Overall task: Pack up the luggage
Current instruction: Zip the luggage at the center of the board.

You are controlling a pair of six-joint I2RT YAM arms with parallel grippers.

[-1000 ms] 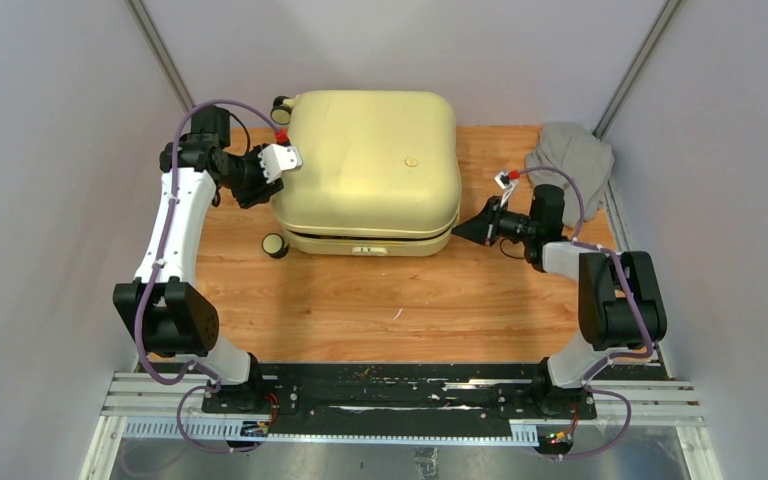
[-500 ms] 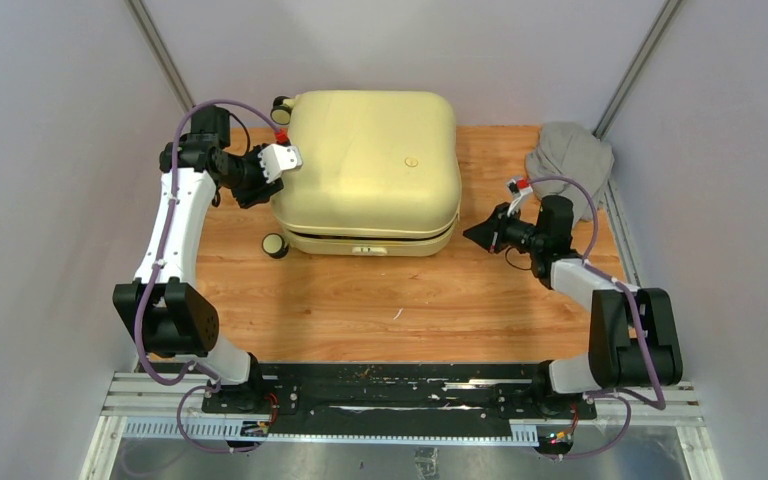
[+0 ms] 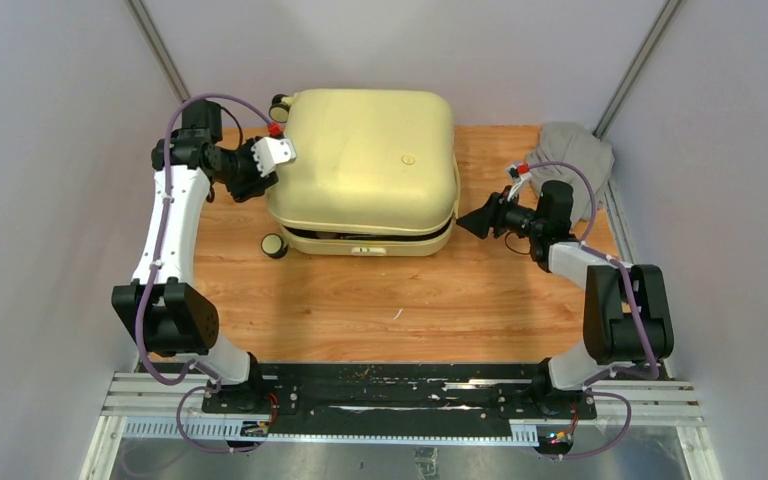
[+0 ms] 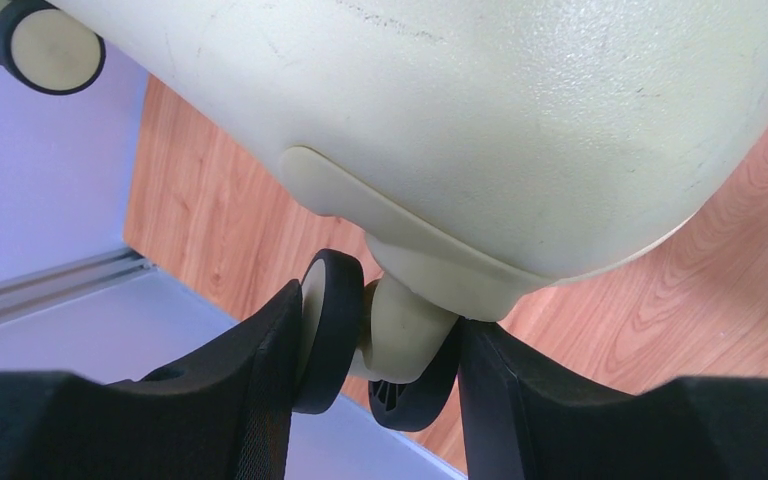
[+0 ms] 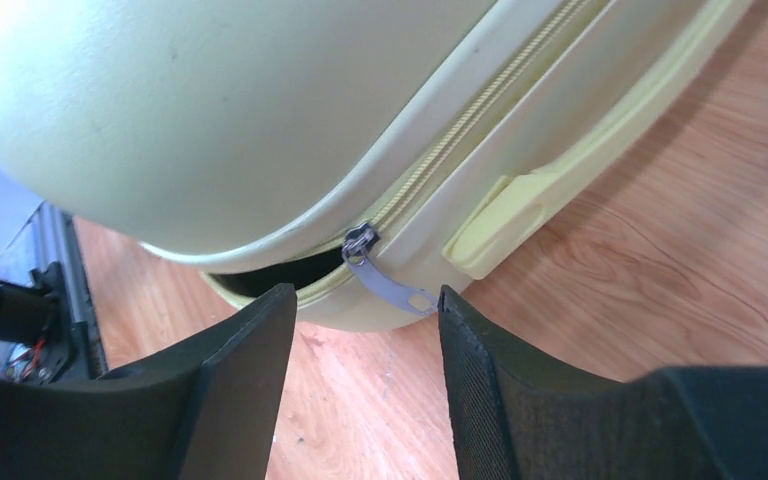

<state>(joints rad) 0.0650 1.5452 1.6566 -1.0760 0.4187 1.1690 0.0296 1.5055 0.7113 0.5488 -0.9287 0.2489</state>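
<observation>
While one wheel (image 4: 328,325) of the one luggage (image 3: 365,165) is clamped between the left fingers (image 4: 278,360), the right fingers (image 5: 245,360) are held apart, one zipper pull (image 5: 385,282) untouched just ahead of them.

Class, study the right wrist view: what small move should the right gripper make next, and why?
Probably ease the right gripper forward and close on the zipper pull. Its jaws stand open, with the pull hanging just ahead between them. The luggage is only partly unzipped and the grey garment lies outside it. The left gripper clamps a wheel.
</observation>
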